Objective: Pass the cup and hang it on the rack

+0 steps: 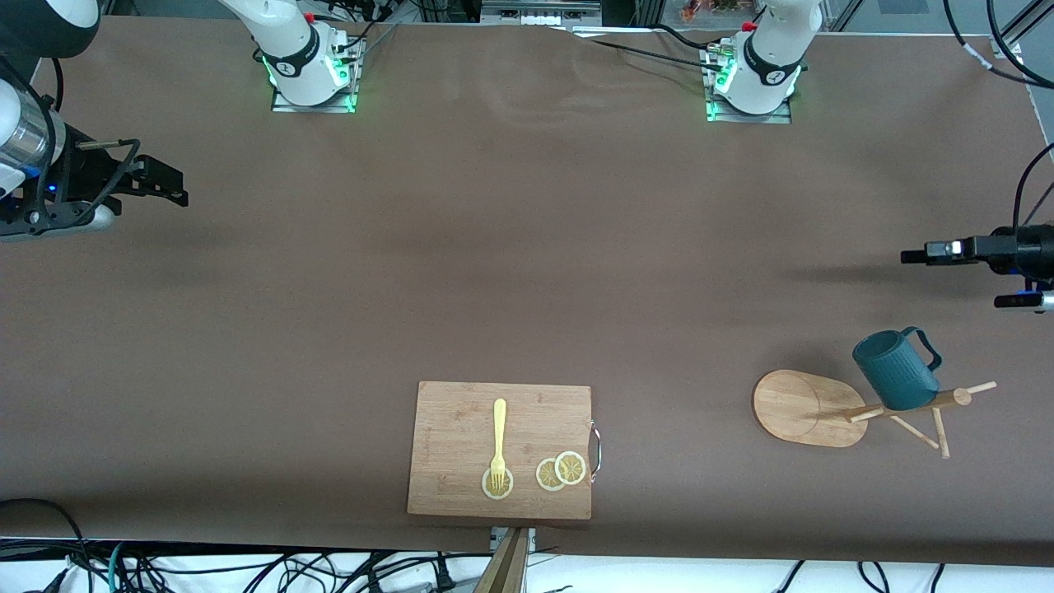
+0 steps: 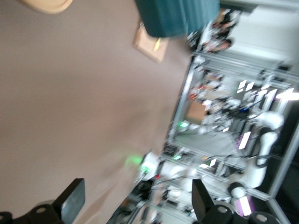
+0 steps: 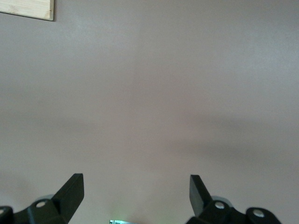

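From the front view, the cup [image 1: 896,370] already sat on the rack [image 1: 832,408], its ribbed body resting on the pole with the handle pointing up toward the left arm's end of the bench [image 1: 527,247]. The rack stood toward that same end, nearer to the front camera than either base; seen from above, its pole leaned from the oval base out toward the pegs, and that was the long axis of the pair. The left hand [image 1: 914,256] hovered above the bench close by the cup and empty, its fingers pointing toward the middle of the bench; from this view I could not tell how far they were parted. The right hand [image 1: 169,183] waited over the right arm's end of the bench, well apart from the cup and empty. The left arm was plainly the nearer one, so any next touch would fall to it. A cutting board [image 1: 502,449] with a fork [image 1: 498,441] and lemon slices [image 1: 561,471] lay near the front edge.

In the left wrist view, the fingers [image 2: 70,199] were spread wide with nothing between them, and the cup [image 2: 180,16] showed at the frame's edge, well clear of the hand.

In the right wrist view, the fingers [image 3: 70,191] were likewise spread apart over bare bench, with a corner of the cutting board [image 3: 28,8] visible; the hang looked done, I judged.
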### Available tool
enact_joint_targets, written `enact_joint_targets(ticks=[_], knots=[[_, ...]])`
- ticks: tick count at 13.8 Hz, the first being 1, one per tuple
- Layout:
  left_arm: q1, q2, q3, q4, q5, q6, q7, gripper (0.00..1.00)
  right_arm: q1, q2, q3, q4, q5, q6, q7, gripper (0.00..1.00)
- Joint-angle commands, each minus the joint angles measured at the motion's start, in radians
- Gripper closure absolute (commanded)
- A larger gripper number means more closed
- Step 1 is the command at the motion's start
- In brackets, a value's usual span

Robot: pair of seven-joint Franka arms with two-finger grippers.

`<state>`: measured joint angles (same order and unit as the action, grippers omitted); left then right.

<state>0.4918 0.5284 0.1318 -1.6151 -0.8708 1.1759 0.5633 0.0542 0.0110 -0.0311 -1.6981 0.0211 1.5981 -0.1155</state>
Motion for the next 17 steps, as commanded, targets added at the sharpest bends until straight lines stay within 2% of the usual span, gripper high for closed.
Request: enact_joint_targets(ticks=[1,4,5,7,8,10,12,17], knots=[[-0.114,-0.100,0.009,0.004,0.157,0.031,-0.095,0.00,0.000,0.009,0.002,0.021,0.013,-0.006,0.008,0.00],[-0.243,-0.110,-0.001,0.154,0.365,0.044,-0.267,0.00,0.000,0.009,0.002,0.021,0.013,-0.006,0.008,0.00],[-0.280,-0.110,-0.001,0.184,0.403,0.044,-0.313,0.00,-0.002,0.009,0.002,0.021,0.013,-0.006,0.008,0.00],[-0.379,-0.120,-0.004,0.237,0.531,0.071,-0.361,0.00,-0.002,0.009,0.002,0.021,0.013,-0.006,0.008,0.00],[-0.430,-0.146,-0.003,0.248,0.629,0.102,-0.361,0.00,-0.002,0.009,0.002,0.021,0.014,-0.006,0.008,0.00],[-0.499,-0.200,-0.007,0.247,0.751,0.160,-0.358,0.00,-0.002,0.010,0.002,0.021,0.014,-0.006,0.005,0.00],[-0.532,-0.244,-0.008,0.247,0.803,0.221,-0.359,0.00,-0.002,0.009,0.002,0.021,0.013,-0.006,0.004,0.00],[-0.544,-0.361,-0.009,0.238,0.826,0.219,-0.378,0.00,-0.002,0.009,0.002,0.021,0.013,-0.006,0.002,0.00]])
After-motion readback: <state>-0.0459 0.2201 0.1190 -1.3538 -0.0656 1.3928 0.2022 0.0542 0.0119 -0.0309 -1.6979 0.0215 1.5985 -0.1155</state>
